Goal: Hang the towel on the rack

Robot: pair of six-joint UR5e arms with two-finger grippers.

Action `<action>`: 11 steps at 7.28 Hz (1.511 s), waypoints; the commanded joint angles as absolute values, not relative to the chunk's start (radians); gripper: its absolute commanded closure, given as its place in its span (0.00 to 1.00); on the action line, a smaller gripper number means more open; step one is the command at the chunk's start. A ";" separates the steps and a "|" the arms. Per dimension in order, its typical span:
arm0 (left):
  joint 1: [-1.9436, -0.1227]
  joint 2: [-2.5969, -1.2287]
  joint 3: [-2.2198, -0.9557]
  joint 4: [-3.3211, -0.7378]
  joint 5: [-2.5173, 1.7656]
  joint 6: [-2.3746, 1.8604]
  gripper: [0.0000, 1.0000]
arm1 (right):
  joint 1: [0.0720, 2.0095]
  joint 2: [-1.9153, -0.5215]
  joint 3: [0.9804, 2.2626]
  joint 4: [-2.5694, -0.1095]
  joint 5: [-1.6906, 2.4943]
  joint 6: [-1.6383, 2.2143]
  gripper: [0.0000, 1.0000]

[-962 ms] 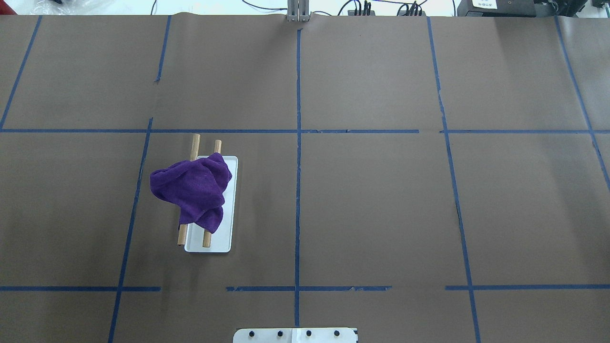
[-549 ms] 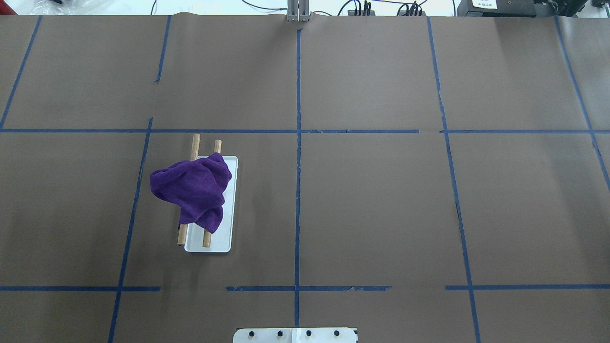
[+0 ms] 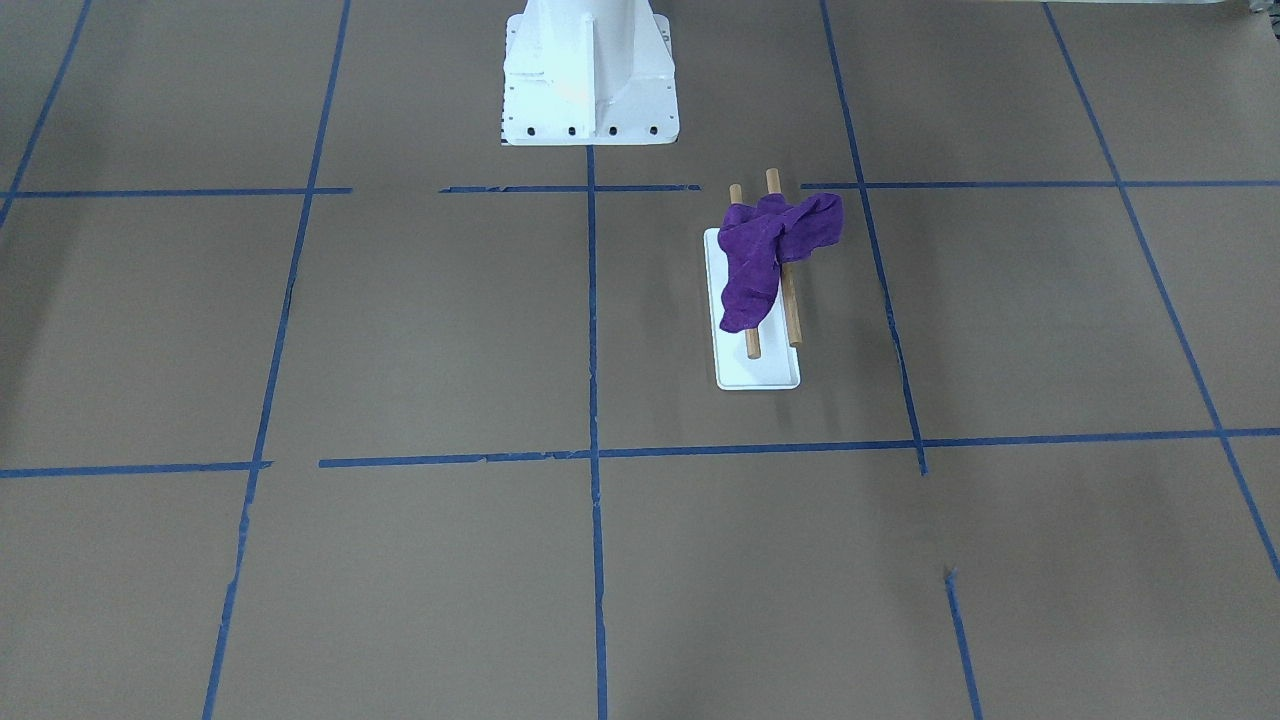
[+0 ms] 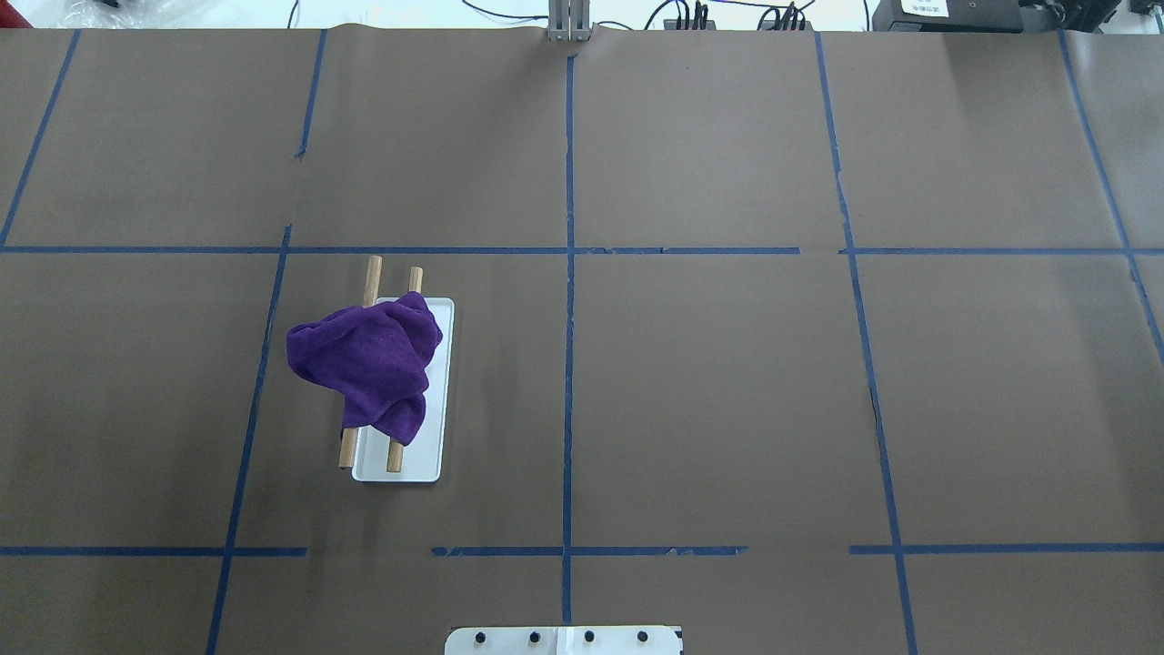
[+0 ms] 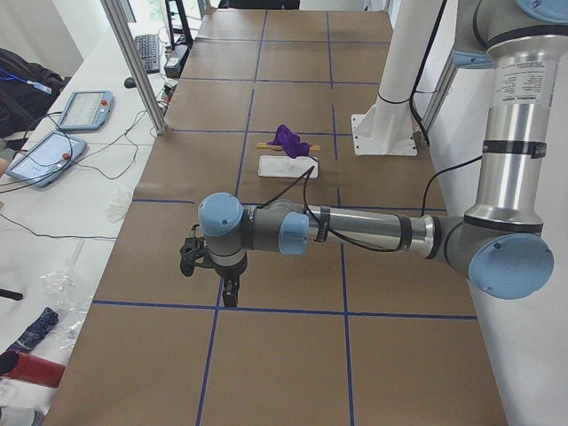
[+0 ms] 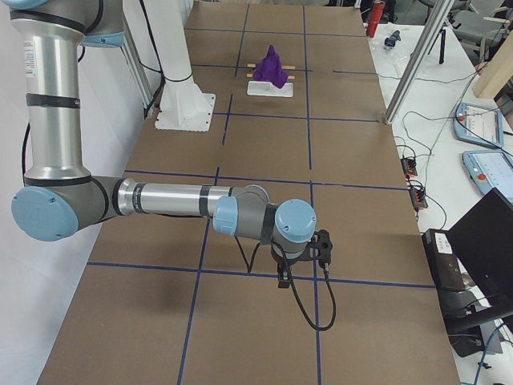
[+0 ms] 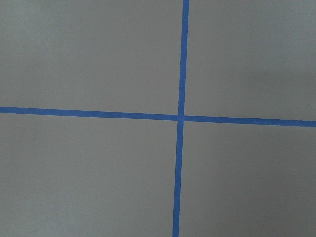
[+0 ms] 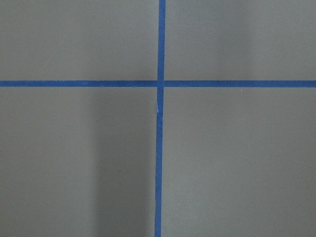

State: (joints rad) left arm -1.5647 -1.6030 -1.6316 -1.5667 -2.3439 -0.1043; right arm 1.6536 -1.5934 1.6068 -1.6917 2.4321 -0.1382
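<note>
A crumpled purple towel [image 4: 364, 364] lies draped over the two brown wooden dowels of the rack [image 4: 372, 280], which stands on its flat white base [image 4: 426, 455] on the robot's left half of the table. The towel [image 3: 765, 250] and the base [image 3: 757, 372] also show in the front-facing view. The left gripper [image 5: 229, 297] hangs over the table near its left end, far from the rack. The right gripper [image 6: 283, 277] hangs near the right end. Both show only in the side views, so I cannot tell whether they are open or shut. Both wrist views show only brown paper and blue tape.
The large white robot pedestal [image 3: 588, 70] stands at the robot's edge of the table. Blue tape lines [image 4: 569, 273] grid the brown paper. Aluminium posts [image 5: 133, 62] and tablets [image 5: 84, 108] stand along the far side.
</note>
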 commanded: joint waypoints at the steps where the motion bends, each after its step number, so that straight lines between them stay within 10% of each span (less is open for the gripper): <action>1: -1.565 -1.603 -1.640 -1.565 -2.344 -0.104 0.00 | 1.654 -1.592 1.600 -1.687 2.430 -0.137 0.00; 11: -1.565 -1.606 -1.644 -1.565 -2.344 -0.104 0.00 | 1.654 -1.583 1.562 -1.543 2.401 -0.060 0.00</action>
